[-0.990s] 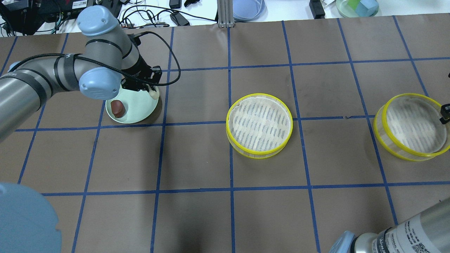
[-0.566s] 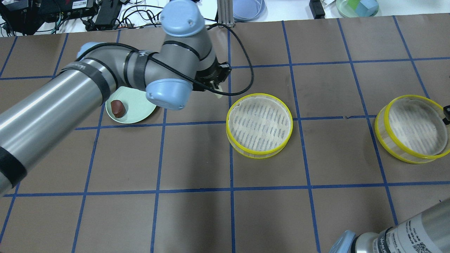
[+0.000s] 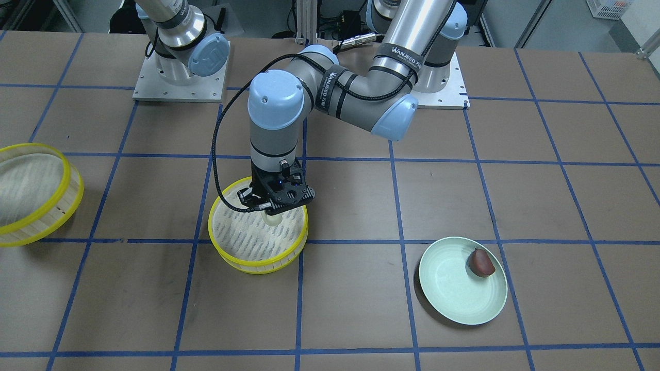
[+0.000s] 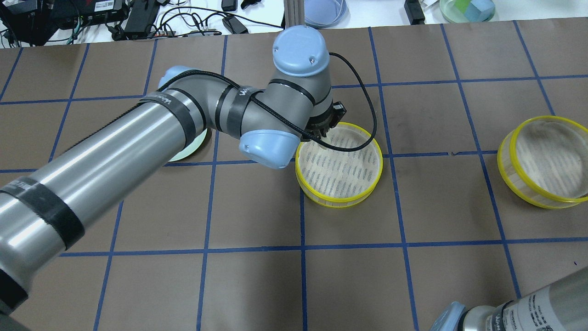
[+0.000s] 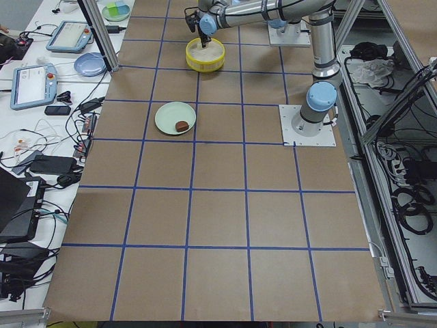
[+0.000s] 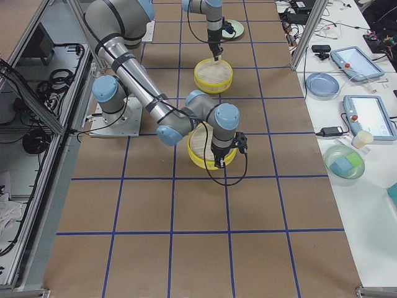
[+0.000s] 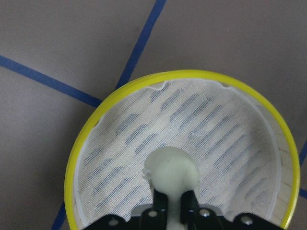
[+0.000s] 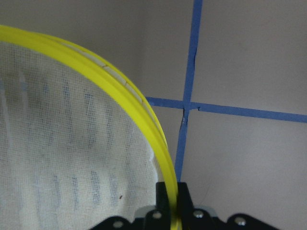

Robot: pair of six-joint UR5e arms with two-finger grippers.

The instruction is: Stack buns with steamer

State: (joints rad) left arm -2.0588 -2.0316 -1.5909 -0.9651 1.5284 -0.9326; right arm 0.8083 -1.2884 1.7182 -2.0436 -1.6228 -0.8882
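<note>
My left gripper (image 3: 273,207) is shut on the cream-white bun (image 3: 272,219) and holds it low over the far side of the middle steamer tier (image 3: 247,237). The left wrist view shows the bun (image 7: 171,172) between the fingers above the white slatted base (image 7: 216,134). In the overhead view, the arm hides the bun above this tier (image 4: 344,170). The dark reddish-brown bun (image 3: 480,263) lies on the pale green plate (image 3: 454,293). My right gripper (image 8: 172,191) is shut on the yellow rim (image 8: 144,115) of the second tier (image 4: 546,156), at the table's right.
A white bench with cables, a blue dish (image 4: 324,11) and a green dish of blocks (image 4: 466,9) runs along the table's far edge. An aluminium post (image 4: 294,18) stands there. My left arm spans the table's left half and covers most of the plate (image 4: 193,145).
My left arm has swung right from the green plate to the middle tier, carrying the cream-white bun. The right tier has shifted and risen a little in my right gripper.
</note>
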